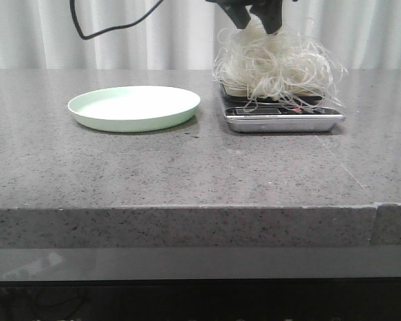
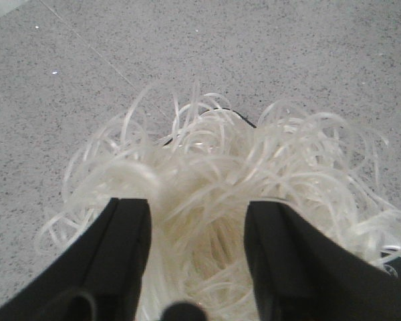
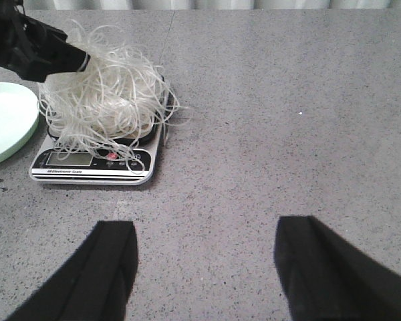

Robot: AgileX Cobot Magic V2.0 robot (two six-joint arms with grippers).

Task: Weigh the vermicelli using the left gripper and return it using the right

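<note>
The vermicelli (image 1: 274, 67), a fluffy tangle of white strands, lies piled on a small silver kitchen scale (image 1: 284, 120) at the middle right of the table. My left gripper (image 1: 256, 20) hangs just above the pile, its black fingers wide apart, with the top strands between them. In the left wrist view the vermicelli (image 2: 214, 194) fills the gap of the open gripper (image 2: 197, 204). The right wrist view shows the vermicelli (image 3: 107, 93), the scale (image 3: 87, 164) and the left gripper (image 3: 33, 47). My right gripper (image 3: 207, 227) is open and empty over bare table, to the right of the scale.
A pale mint-green round plate (image 1: 134, 107) sits empty left of the scale; its edge shows in the right wrist view (image 3: 7, 127). The grey speckled table (image 1: 187, 174) has a front edge close to the camera. A white curtain hangs behind.
</note>
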